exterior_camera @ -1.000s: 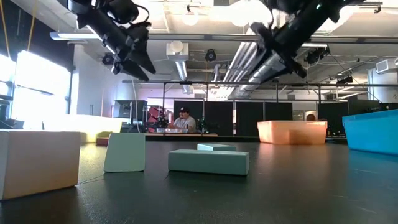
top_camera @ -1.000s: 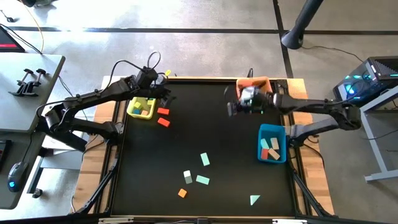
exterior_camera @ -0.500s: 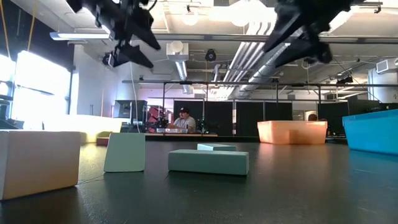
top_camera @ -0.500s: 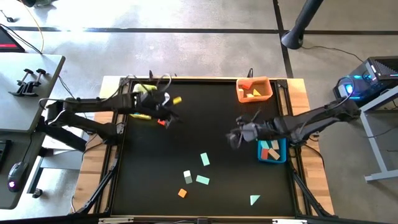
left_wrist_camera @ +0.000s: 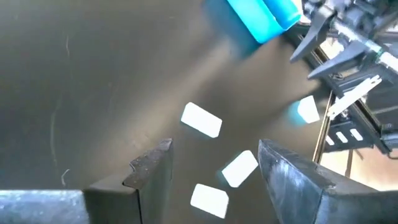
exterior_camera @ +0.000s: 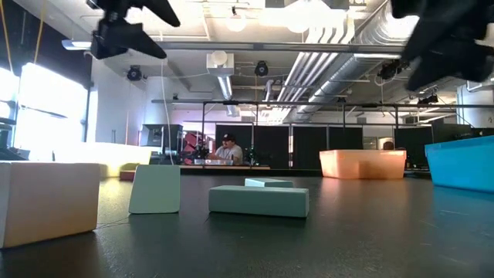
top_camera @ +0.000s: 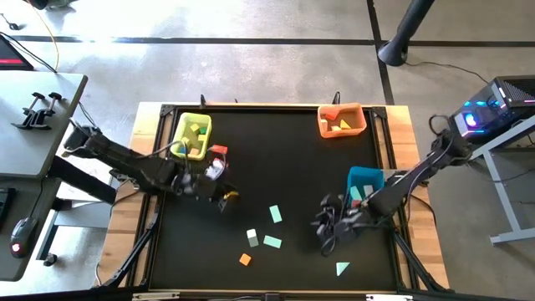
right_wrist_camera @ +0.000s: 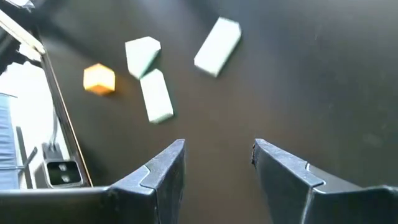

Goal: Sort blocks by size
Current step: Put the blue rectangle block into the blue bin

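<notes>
Blocks (top_camera: 272,242) loose on bench (top_camera: 276,159) centre-front, most others binned. Reach step: left claw (top_camera: 224,199) and right claw (top_camera: 323,227) both spread, empty, flanking cluster. Next: drop onto one block, clench.

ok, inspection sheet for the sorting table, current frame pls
Surface: black table, mostly bare.
Job's things: loose mint blocks and an orange cube near the front edge; a red block beside the yellow bin.
Clutter: nothing seen.
Grippers: left gripper open, empty, over the table's left part; right gripper open, empty, near the blue bin.
Cables: leads run along both arms.
Surroundings: orange bin at the back edge; person seated far behind.
</notes>
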Motion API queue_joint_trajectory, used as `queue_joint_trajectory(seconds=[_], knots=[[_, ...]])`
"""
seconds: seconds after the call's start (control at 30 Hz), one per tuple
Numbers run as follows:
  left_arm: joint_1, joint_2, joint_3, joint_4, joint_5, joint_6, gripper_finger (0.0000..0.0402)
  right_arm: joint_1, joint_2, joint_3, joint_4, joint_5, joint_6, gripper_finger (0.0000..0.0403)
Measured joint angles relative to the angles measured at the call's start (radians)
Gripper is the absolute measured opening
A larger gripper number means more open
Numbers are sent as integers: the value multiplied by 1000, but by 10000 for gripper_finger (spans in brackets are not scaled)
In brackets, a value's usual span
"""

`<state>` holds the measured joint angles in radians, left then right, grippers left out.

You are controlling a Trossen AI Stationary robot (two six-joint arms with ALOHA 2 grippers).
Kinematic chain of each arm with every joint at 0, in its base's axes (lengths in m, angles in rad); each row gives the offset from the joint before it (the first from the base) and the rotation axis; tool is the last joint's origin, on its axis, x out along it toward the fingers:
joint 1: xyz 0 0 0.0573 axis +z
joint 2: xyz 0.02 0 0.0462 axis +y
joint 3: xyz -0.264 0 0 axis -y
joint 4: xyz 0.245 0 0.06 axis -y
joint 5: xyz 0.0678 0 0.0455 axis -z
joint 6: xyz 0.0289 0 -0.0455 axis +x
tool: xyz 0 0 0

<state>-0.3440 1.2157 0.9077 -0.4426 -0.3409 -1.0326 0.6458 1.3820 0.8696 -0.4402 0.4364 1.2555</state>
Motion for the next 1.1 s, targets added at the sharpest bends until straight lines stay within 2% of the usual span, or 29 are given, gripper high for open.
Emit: queue_joint_trajectory(seconds=[0.2, 0.3, 0.37, 0.47, 0.57, 0.67, 0.83, 1.0, 1.1], knots=[[-114, 104, 0, 6, -84, -109, 221, 93, 119, 0, 87, 3, 161, 181], [-135, 194, 0, 54, -87, -52, 221, 131, 166, 0, 169, 54, 185, 181], [-138, 263, -1, 119, -83, 64, 221, 144, 188, 0, 225, 72, 201, 181], [-132, 370, -1, 264, -55, 358, 221, 150, 205, 0, 305, 72, 234, 181], [-103, 464, -1, 450, 14, 666, 221, 162, 208, 0, 356, 73, 231, 181], [-60, 532, 39, 559, 99, 862, 221, 174, 207, 0, 362, 81, 238, 181], [36, 613, 154, 490, 129, 1023, 221, 175, 207, 0, 355, 87, 271, 181], [120, 693, 232, 423, 324, 1195, 221, 175, 207, 0, 351, 89, 266, 181], [148, 740, 271, 383, 388, 1285, 221, 175, 207, 0, 350, 89, 270, 181]])
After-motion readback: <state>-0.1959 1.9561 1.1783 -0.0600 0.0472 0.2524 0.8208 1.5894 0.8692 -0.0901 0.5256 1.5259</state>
